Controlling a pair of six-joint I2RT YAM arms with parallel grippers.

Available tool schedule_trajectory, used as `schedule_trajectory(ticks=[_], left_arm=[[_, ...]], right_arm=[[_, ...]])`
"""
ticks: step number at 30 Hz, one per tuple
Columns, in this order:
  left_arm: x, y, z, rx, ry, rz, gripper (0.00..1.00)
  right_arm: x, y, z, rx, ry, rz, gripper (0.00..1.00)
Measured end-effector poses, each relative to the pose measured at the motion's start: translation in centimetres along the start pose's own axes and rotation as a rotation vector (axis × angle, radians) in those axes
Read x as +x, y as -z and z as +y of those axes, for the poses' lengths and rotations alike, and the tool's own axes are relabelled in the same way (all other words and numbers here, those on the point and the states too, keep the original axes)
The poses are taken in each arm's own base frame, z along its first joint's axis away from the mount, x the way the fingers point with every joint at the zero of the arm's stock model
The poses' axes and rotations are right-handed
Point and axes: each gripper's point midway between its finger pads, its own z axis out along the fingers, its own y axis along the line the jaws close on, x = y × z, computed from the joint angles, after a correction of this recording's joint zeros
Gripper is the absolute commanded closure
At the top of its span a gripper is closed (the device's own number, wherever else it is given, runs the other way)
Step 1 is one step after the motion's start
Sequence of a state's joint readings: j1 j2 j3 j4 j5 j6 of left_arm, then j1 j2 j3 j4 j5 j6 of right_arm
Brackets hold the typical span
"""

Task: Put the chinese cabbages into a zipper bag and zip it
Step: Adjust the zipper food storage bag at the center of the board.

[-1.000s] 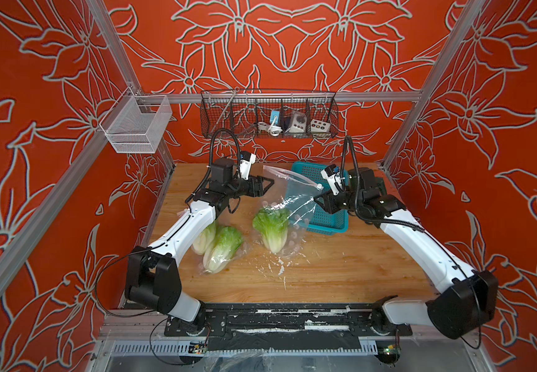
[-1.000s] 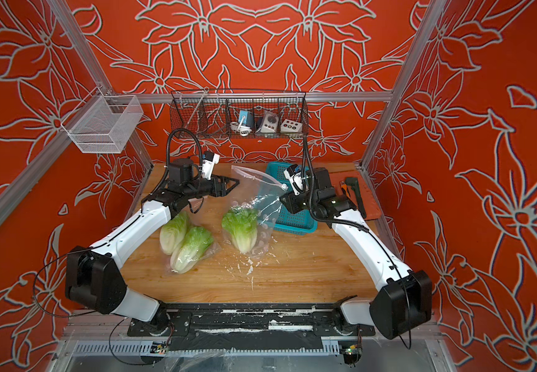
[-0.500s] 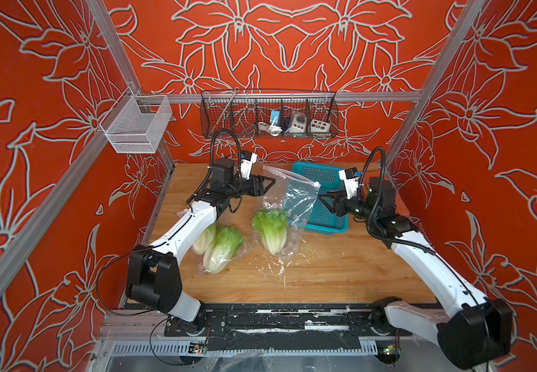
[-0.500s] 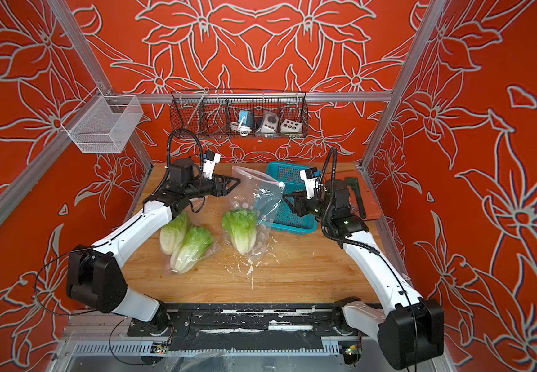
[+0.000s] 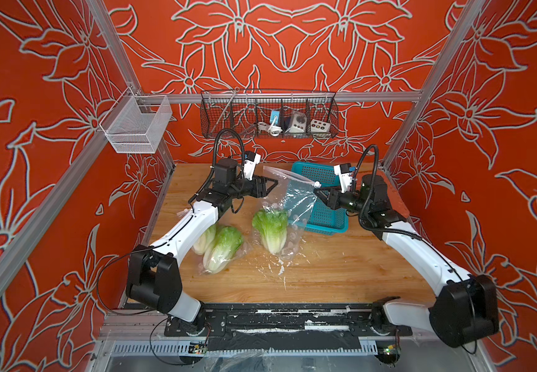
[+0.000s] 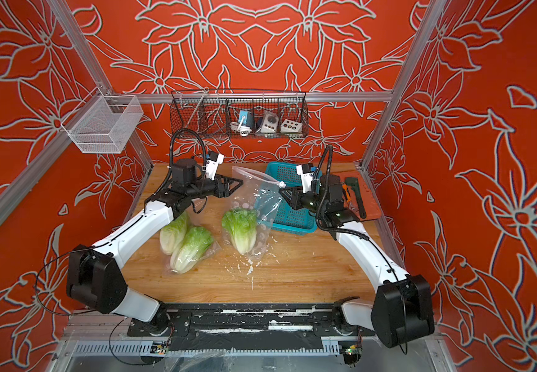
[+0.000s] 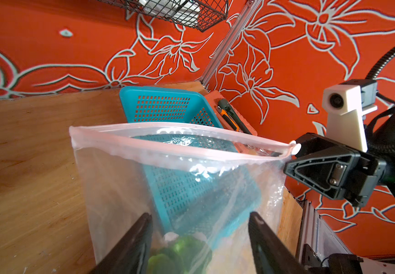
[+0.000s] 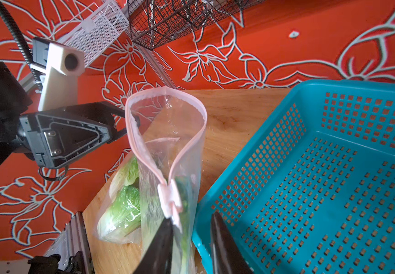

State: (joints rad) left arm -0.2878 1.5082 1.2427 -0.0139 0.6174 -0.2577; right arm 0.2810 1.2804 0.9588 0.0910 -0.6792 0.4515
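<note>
Wood table (image 5: pixel 341 273): we've 1 cabbage (image 5: pixel 272 228) in zipper bag (image 5: pixel 299 199), 2 cabbages (image 5: pixel 223 246) bagged apart, no zip yet. L gripper (image 5: pixel 272 186) spread wide; R gripper (image 5: pixel 317 192), narrowly open.

Left gripper (image 5: pixel 272 186) held level, jaws wide apart; right gripper (image 5: pixel 317 192) faces it, jaws narrowly apart

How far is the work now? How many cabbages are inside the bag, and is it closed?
Done: one green-and-white Chinese cabbage lies inside the clear plastic zipper bag. In hand: the left claw is at the bag's open mouth, the right claw at its pale slider. Left: zipping.
</note>
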Motion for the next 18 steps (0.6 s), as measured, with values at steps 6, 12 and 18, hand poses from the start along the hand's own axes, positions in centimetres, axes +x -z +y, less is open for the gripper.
schedule_trajectory(ticks=[6,12,18], left_arm=[[-0.1,0.0,0.0,-0.004,-0.01,-0.002,0.36],[-1.5,0.6,-0.6,-0.017,-0.049,-0.021,0.35],[-6.4,2.5,-4.8,0.025,-0.207,-0.095,0.33]], right_arm=[[-0.5,-0.6,0.0,-0.016,-0.028,0.008,0.97],[-1.3,-0.5,0.9,-0.025,-0.024,0.034,1.0],[-3.9,0.6,4.8,-0.048,0.142,0.077,1.0]])
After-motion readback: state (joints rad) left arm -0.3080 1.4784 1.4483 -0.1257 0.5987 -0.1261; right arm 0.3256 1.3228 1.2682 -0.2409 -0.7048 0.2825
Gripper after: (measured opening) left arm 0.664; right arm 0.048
